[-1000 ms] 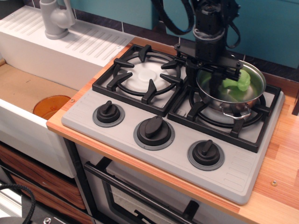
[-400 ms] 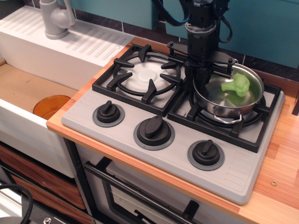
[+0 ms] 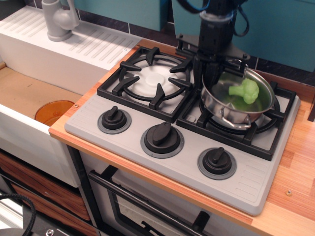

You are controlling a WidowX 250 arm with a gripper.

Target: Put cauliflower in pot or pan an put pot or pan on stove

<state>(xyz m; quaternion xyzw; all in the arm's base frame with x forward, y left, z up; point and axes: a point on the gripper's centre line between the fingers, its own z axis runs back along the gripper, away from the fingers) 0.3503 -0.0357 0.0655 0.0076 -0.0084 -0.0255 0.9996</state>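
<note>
The light-green cauliflower (image 3: 244, 92) lies inside the shiny steel pot (image 3: 220, 111). The pot sits over the right burner grate (image 3: 275, 129) of the grey stove (image 3: 187, 164) and is tilted, with its front loop handle low toward me. My gripper (image 3: 210, 74) comes down from above at the pot's back-left rim. Its black fingers look closed on that rim, though the contact itself is partly hidden by the arm.
The left burner grate (image 3: 153, 81) with its white disc is bare. Three black knobs (image 3: 162, 134) line the stove front. A white sink unit (image 3: 74, 49) with a grey faucet (image 3: 59, 19) and an orange disc (image 3: 54, 112) stand to the left. Wooden counter (image 3: 298, 167) runs on the right.
The gripper closed and rose slightly at the pot's back-left rim. The pot shifted slightly left and now tilts; the cauliflower stayed inside.
</note>
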